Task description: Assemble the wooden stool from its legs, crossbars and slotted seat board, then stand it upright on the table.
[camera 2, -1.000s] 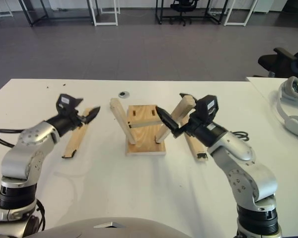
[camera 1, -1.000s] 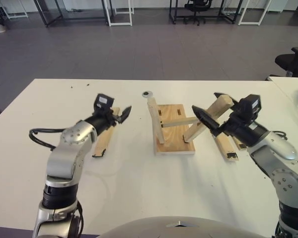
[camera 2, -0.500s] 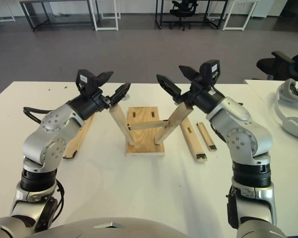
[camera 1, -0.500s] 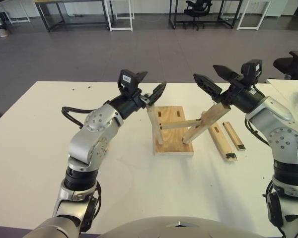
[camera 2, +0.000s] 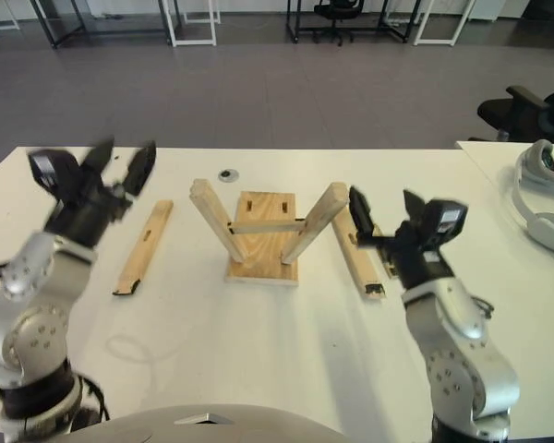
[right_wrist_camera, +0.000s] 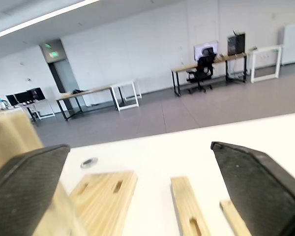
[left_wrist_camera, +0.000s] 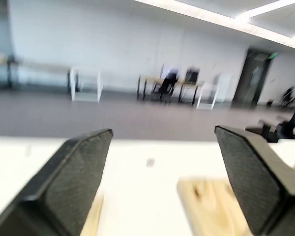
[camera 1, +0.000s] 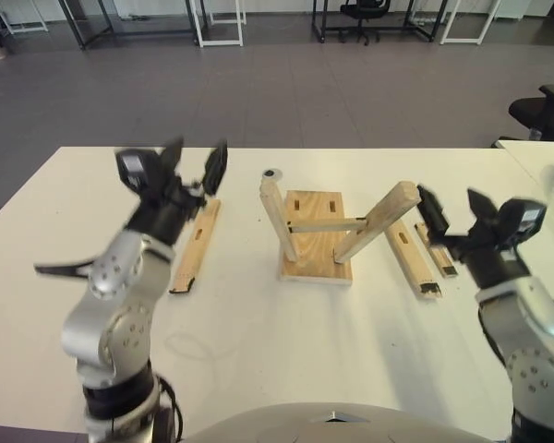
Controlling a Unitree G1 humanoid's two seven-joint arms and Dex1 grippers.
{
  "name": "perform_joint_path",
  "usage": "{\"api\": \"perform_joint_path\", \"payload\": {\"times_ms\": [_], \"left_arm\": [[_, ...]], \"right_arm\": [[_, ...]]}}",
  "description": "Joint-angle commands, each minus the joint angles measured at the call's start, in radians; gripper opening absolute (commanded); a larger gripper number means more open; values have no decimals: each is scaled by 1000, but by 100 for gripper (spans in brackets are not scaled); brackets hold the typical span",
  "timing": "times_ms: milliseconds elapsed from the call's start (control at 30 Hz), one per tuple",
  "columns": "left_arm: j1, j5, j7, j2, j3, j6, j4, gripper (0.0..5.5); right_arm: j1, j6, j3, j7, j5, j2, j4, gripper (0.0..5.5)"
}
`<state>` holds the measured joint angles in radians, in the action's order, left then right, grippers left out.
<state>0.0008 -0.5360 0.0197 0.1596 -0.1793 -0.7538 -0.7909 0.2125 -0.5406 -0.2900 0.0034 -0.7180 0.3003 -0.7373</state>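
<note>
Seat board (camera 1: 316, 269) central, legs (camera 1: 279, 220) on it, loose leg (camera 1: 196, 246) left, two bars (camera 1: 408, 259) right

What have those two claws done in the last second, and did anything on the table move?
Both arms drew back from the tops of the two mounted legs: the left gripper out to the left, near the loose leg; the right gripper back to the right, near the loose pieces. Both are open, holding nothing. The seat board with its legs and crossbar shifted slightly left; the loose leg and pieces stayed put.
</note>
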Motion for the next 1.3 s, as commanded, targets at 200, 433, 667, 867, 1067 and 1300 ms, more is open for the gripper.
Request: {"api": "perform_joint_path", "payload": {"times_ms": [200,433,667,867,1067,1300], "left_arm": [[-95,72,-34,-83,212,46,44,385],[-151,112,-29,-129,314,44,81,385],[-108,100,108,35,138,97,222,385],[-128,26,162,85,40,78,194,385],[-125,40,86,-9,137,69,162,385],[-75,35,73,-30,213,41,107,385]], "right_arm": [[-118,-29,156,-7,133,27,-26,537],[-217,-126,304,73,222,122,-81,537],[-125,-34,250,129,309,133,38,537],[-188,-17,112,140,278,105,130,537],[-88,-50,-31,321,39,154,54,537],[-139,-82,-186,276,-172,160,101,537]]}}
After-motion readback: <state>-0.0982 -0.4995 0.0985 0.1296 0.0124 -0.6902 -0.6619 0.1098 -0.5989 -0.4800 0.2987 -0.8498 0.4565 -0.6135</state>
